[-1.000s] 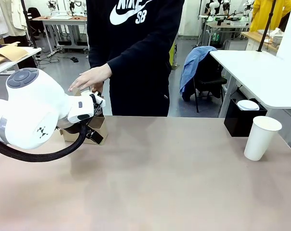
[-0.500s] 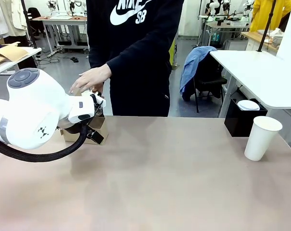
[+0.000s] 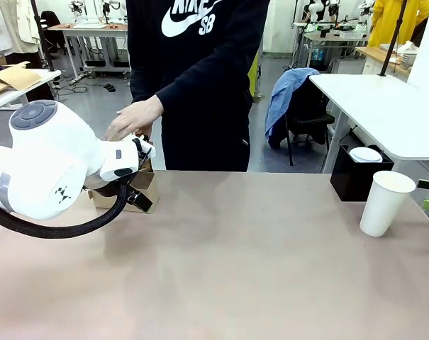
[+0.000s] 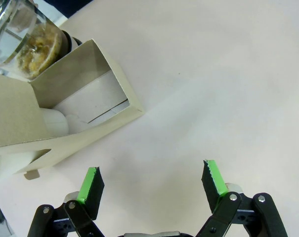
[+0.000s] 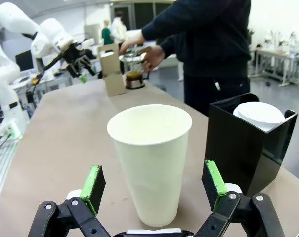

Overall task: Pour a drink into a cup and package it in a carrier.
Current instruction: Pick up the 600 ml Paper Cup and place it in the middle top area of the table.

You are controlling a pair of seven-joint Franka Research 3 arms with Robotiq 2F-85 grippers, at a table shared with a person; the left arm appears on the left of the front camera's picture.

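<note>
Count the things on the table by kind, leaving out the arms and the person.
Cup: 2
Carrier: 1
Jug: 1
Black box: 1
Total: 5

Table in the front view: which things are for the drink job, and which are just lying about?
For the job: white paper cup; cardboard carrier; glass jug of brown drink; black box with white cup lids.
Just lying about: blue jacket on a chair.
</note>
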